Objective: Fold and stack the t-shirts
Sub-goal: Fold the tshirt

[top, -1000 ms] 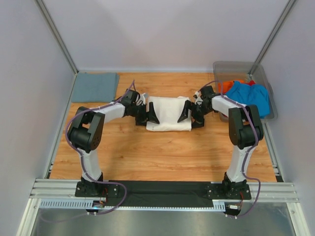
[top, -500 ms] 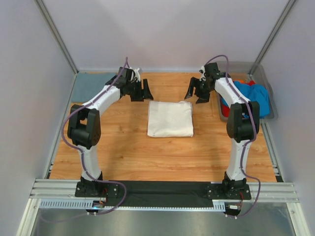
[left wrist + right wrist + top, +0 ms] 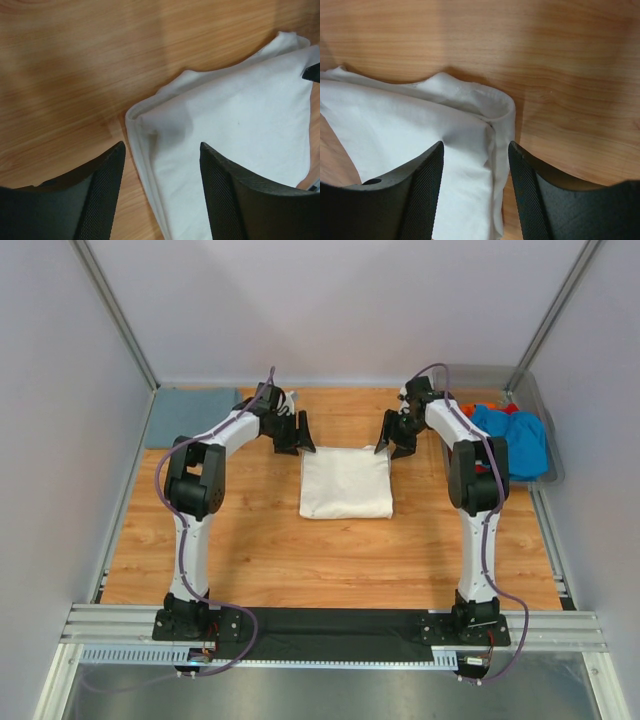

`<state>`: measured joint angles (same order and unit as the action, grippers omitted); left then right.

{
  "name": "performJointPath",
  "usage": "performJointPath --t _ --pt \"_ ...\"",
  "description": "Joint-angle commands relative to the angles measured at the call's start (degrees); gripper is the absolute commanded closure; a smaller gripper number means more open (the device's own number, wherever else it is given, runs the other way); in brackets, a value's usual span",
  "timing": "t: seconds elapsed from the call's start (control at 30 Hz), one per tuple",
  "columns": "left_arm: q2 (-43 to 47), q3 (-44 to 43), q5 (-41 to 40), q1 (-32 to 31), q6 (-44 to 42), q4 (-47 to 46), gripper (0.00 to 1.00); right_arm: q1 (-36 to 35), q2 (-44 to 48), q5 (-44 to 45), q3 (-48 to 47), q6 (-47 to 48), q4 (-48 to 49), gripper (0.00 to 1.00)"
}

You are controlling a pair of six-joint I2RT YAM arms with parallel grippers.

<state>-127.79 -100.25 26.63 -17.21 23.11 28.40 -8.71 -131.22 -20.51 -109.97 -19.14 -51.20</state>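
White t-shirt (image 3: 346, 483), folded, lies at the middle of the table (image 3: 250, 540). The left gripper (image 3: 297, 435) and right gripper (image 3: 392, 438), jaws apart, hover at its far corners. Pinching only the top layer would likely undo the fold.

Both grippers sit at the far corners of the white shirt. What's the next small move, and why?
Probably lower both and close on the corners. The left gripper and right gripper are open, and each wrist view shows a far corner of the folded white shirt lying between the fingers. Nothing is gripped yet.
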Motion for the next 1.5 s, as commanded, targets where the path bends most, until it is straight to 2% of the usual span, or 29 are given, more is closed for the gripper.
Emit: performJointPath --t 0.0,0.07,0.13,0.3,0.37,0.4,0.43,0.47,0.5,0.63,0.73,0.9,1.03,1.17,1.23,1.3,1.4,1.47 --pt "-0.3 -1.6 1.5 -0.1 1.1 -3.2 0.33 -0.3 -1.1 0.1 -3.8 1.0 0.7 0.44" --pt "-0.4 -1.4 1.3 -0.1 1.9 -4.8 0.37 -0.3 -1.5 0.6 -4.7 0.9 0.8 0.46" --pt "-1.1 -2.2 1.3 -0.1 2.2 -5.1 0.44 -0.2 -2.0 1.3 -5.2 0.9 0.6 0.56" --pt "-2.6 -3.8 1.2 -0.1 2.7 -5.2 0.58 -0.2 -2.7 1.4 -6.5 0.8 0.3 0.60" --pt "-3.0 -4.2 0.8 -0.1 2.9 -4.9 0.71 -0.2 -3.0 1.2 -6.9 0.8 0.2 0.75" --pt "-3.0 -4.3 0.7 -0.1 3.1 -5.0 0.74 -0.2 -3.2 0.4 -7.5 0.9 0.0 0.87" --pt "-2.9 -4.3 0.5 -0.1 3.2 -5.0 0.85 -0.3 -3.4 0.0 -7.9 1.1 0.0 1.00" --pt "-2.9 -4.9 0.3 -0.1 3.3 -4.8 0.94 -0.2 -3.4 -0.1 -8.1 1.2 -0.6 1.00" --pt "-2.8 -5.3 -0.3 -0.1 3.3 -3.5 1.00 -0.2 -3.3 0.7 -8.8 1.3 -1.1 1.00" --pt "1.6 -3.2 -5.5 -0.1 3.4 -3.9 1.00 0.0 2.5 6.1 -5.1 0.2 0.3 1.00" --pt "1.9 -2.8 -7.6 0.0 2.9 -3.5 1.00 0.7 3.3 6.1 -5.0 -0.6 0.3 1.00" --pt "-3.3 -8.9 -5.4 0.1 3.8 -1.5 1.00 1.2 -3.4 3.4 -11.3 -1.3 -1.3 1.00" --pt "-5.9 -10.3 -8.2 0.1 4.3 -2.2 1.00 1.9 -6.6 4.2 -14.5 -2.0 0.2 1.00" --pt "-11.2 -19.5 -8.9 0.7 2.0 1.3 1.00 3.3 -9.0 2.9 -16.0 -2.6 2.5 0.99" --pt "-13.1 -23.3 -10.8 0.7 0.9 5.8 0.73 3.8 -10.8 2.8 -18.7 -1.5 0.4 0.79" --pt "-10.4 -25.0 -12.5 0.7 -0.2 7.4 0.45 4.0 -11.2 4.2 -23.9 0.0 -2.6 0.58" --pt "-5.2 -22.4 -13.4 0.6 -0.9 7.4 0.36 4.0 -8.2 9.0 -27.3 1.6 -9.5 0.34" --pt "0.1 -19.7 -13.1 0.2 -0.8 6.8 0.37 3.8 -1.6 7.4 -23.6 1.3 -10.3 0.32"
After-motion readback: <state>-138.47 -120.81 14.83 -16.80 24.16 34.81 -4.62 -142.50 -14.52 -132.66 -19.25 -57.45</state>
